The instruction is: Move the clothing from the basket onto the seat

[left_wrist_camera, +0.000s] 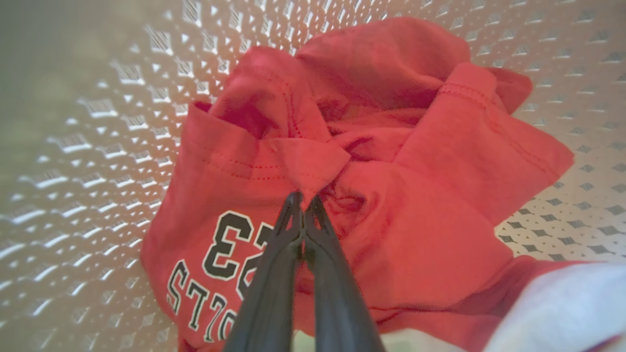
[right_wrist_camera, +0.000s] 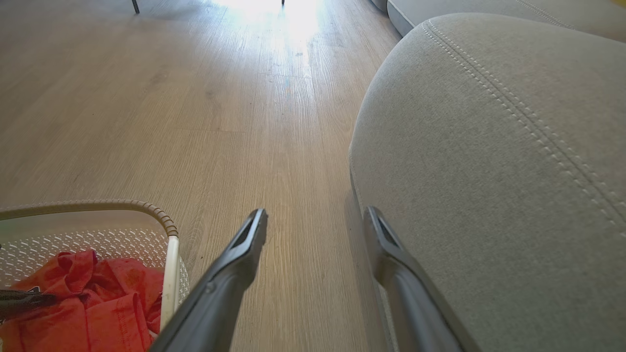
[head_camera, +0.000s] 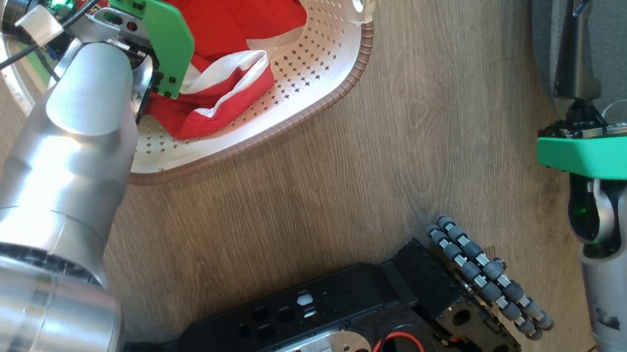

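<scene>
The step in hand is the pick-up. The left pincer (left_wrist_camera: 303, 201) reaches down into the basket (head_camera: 309, 116), and its two dark fingers are pressed together on a small fold of the clothing (left_wrist_camera: 391, 146), near the middle of the heap and just above the printed "23". The grip looks shallow, with only the tips on a pinch of cloth.

The clothing lies crumpled on the basket's perforated bottom. It is bright red, and the head view shows white trim at the edge nearest the robot. Whether it is one garment or several tangled together I cannot tell. None of it is on the seat (right_wrist_camera: 489, 171), so the task looks barely begun.

The right pincer (right_wrist_camera: 315, 217) is spread and holds nothing. It hangs over the floor (right_wrist_camera: 195, 98), with one finger close beside the rounded grey side of the seat. The basket stands on the floor to the robot's left and the seat is well apart to its right.

The next move probably calls for a straight lift until the cloth clears the brown rim, then a swing across to the seat. The likely risks are the thin fold slipping out or a trailing part snagging on the rim.
</scene>
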